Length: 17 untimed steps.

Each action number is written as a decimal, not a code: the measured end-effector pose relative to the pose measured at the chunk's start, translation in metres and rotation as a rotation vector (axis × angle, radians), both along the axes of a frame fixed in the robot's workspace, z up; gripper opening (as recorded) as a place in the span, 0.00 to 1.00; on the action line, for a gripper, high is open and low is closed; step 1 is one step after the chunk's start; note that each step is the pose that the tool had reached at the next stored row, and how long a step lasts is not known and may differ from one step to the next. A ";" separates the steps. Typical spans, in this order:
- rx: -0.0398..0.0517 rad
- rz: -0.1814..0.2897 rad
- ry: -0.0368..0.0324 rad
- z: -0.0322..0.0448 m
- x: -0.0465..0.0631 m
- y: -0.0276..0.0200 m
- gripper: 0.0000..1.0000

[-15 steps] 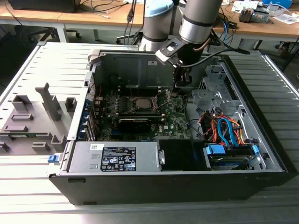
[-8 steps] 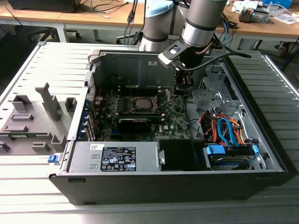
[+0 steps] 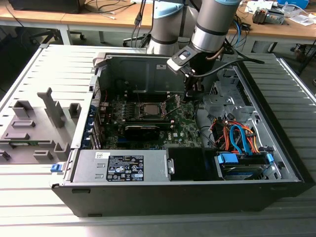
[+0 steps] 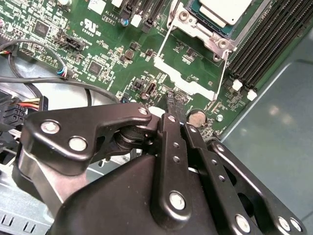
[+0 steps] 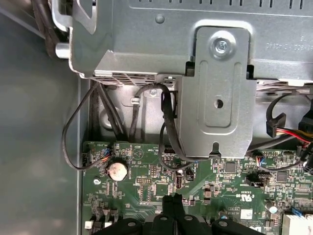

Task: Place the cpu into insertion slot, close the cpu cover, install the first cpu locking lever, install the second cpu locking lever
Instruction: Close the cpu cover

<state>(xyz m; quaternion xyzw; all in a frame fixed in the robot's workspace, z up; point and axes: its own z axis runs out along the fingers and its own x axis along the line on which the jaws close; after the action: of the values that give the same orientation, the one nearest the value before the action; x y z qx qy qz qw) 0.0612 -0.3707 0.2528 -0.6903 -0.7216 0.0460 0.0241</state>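
Now the cpu [image 4: 226, 9] lies near the tool [image 4: 174, 99], untouched.

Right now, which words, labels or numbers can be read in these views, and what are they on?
None reads reliably.
Power supply label: print too small.
Motherboard markings: too small.
Drive cage stamped lettering: blurred.

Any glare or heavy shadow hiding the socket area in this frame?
Exterior view: even light, cpu unshadowed. Second wrist view: glints on the gripper links, board evenly lit. First wrist view: metal bracket bright, case wall beside it dim.
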 end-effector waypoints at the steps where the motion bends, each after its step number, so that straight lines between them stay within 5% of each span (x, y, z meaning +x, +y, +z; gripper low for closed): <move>1: 0.0000 0.000 0.0000 -0.0004 0.000 0.0000 0.11; 7: 0.0000 0.000 0.0000 -0.0019 -0.002 0.0000 0.11; 17: 0.0000 0.000 0.0000 -0.0022 -0.028 -0.0001 0.11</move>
<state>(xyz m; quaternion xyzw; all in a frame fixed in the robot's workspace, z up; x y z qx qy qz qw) 0.0336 -0.3708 0.2507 -0.6903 -0.7216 0.0460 0.0241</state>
